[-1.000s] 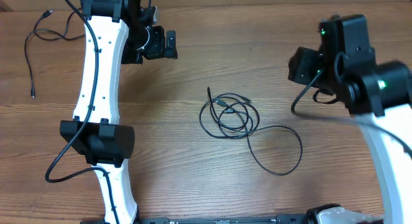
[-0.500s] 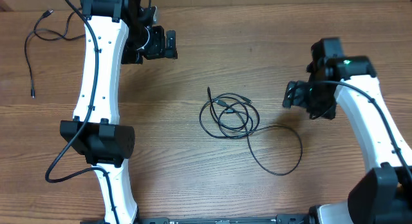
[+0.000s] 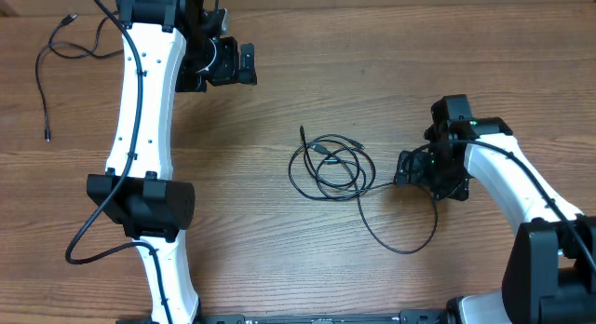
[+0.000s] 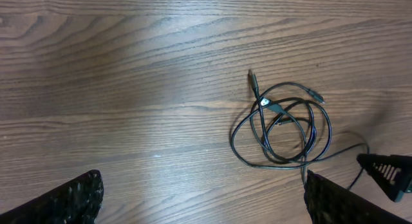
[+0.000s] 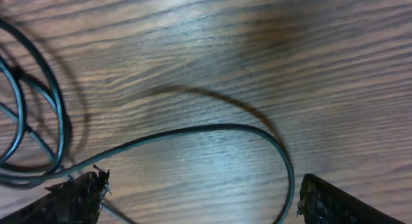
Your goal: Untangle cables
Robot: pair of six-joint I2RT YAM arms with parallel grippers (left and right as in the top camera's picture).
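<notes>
Cables (image 3: 331,166) coiled, right tool (image 5: 201,182) spread wide astride one strand, left tool (image 4: 203,177) spread, empty

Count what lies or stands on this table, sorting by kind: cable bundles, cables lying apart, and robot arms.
Tangled cable bundle: 1 (its strands cannot be counted)
Separate cable: 1
Robot arms: 2, the left arm and the right arm
Total: 4
</notes>
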